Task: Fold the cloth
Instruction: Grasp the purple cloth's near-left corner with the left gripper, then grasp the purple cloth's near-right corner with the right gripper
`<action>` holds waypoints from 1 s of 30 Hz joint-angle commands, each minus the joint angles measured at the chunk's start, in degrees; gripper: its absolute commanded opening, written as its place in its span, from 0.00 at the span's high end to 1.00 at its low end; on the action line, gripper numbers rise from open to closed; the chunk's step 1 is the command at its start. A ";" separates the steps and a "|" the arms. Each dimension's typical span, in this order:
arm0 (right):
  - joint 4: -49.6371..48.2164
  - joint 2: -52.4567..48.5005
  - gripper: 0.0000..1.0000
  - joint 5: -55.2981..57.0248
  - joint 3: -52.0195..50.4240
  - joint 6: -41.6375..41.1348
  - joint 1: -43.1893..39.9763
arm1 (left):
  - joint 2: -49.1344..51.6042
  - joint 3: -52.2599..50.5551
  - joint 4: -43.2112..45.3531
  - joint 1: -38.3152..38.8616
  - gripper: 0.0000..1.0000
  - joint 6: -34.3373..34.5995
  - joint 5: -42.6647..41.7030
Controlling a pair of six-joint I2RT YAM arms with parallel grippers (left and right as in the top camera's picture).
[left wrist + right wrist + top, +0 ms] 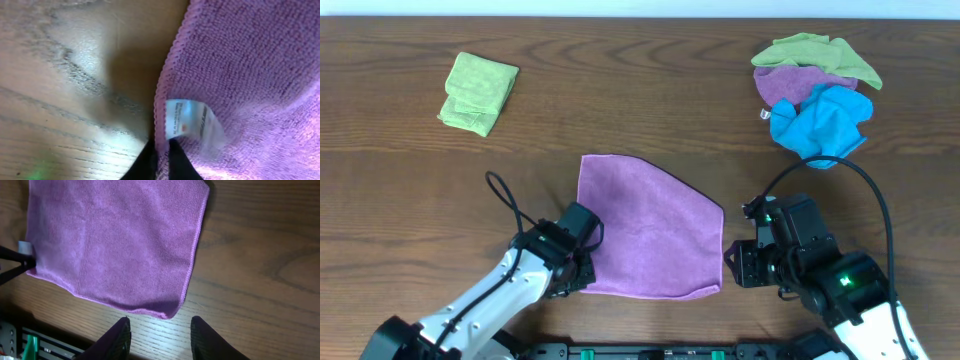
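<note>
Step one looks like grabbing both front corners. The purple cloth (645,230) lies near the middle of the bench's front edge. The left gripper (161,147) pinches its front left corner by the white tag (187,122). The right gripper (160,327) is spread beside the front right corner and should close on it next. One folded green cloth (478,92) sits back left; three more make one pile (815,95) back right.

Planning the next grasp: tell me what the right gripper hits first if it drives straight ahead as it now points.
Probably the purple cloth: its near corner lies just ahead of the open right gripper, roughly centred on it. Height above the table is unclear, so it might skim over.
</note>
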State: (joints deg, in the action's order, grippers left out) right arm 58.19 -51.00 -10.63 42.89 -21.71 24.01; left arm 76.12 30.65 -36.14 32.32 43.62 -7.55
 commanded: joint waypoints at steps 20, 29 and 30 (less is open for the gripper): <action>-12.24 -1.18 0.65 -2.82 -14.58 -3.10 8.07 | 2.51 -0.52 0.70 -0.09 0.94 0.37 -0.48; -18.43 -14.32 0.65 -1.18 -14.73 -5.64 10.21 | 2.51 -0.52 0.81 -0.09 0.94 0.35 -1.07; -19.04 -15.78 0.65 -1.18 -14.58 -6.47 10.21 | 2.51 -0.52 0.85 -0.09 0.94 0.35 -1.07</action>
State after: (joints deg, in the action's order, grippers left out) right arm 39.81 -64.66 -12.23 28.62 -25.67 33.74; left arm 76.84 31.11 -35.99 32.29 43.68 -8.19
